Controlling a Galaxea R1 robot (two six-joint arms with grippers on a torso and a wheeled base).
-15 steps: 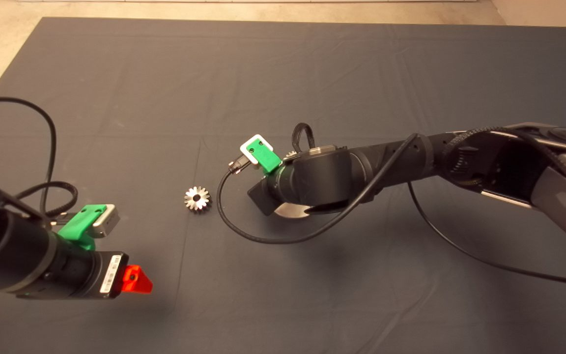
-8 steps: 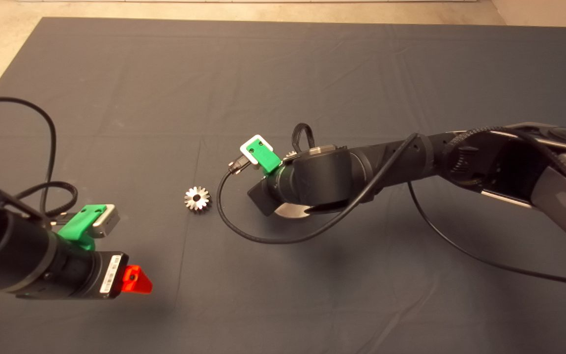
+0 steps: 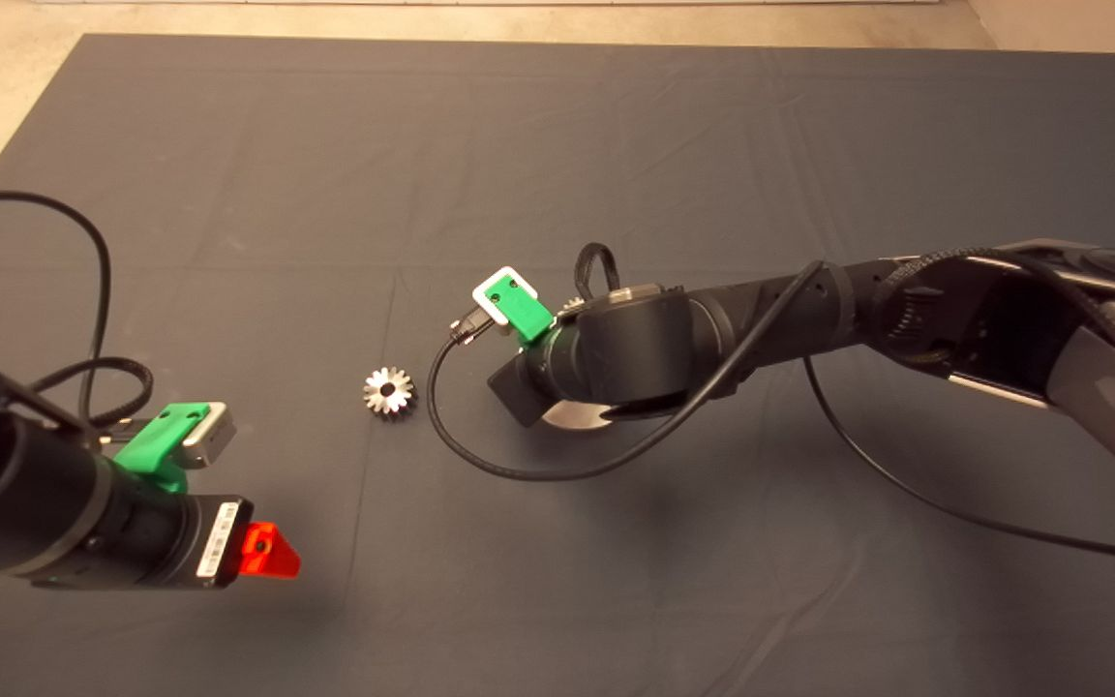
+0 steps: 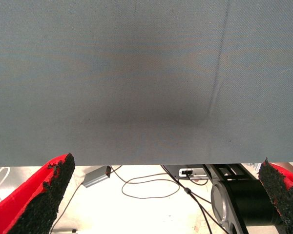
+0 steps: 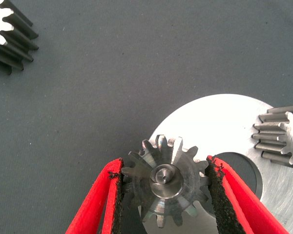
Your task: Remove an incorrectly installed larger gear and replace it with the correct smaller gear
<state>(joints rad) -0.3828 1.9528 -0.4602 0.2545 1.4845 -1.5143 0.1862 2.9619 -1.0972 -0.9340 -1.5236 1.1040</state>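
Smaller gear (image 5: 163, 183) is just above the pin (image 5: 162, 174) of the silver plate (image 5: 219, 126), w/ R gripper (image 5: 164, 165) clenching its toothed sides. Steel: probably stiff, dense, slick, so gripping across teeth is looking safest. L gripper (image 3: 267, 552) is idling lower left, fingers spread.

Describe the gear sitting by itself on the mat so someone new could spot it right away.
Start at the dark mat and find the right gripper near its middle. Toward the left arm lies the larger gear, alone on bare cloth, bright silver with a dark centre hole; other gears sit by the round plate.
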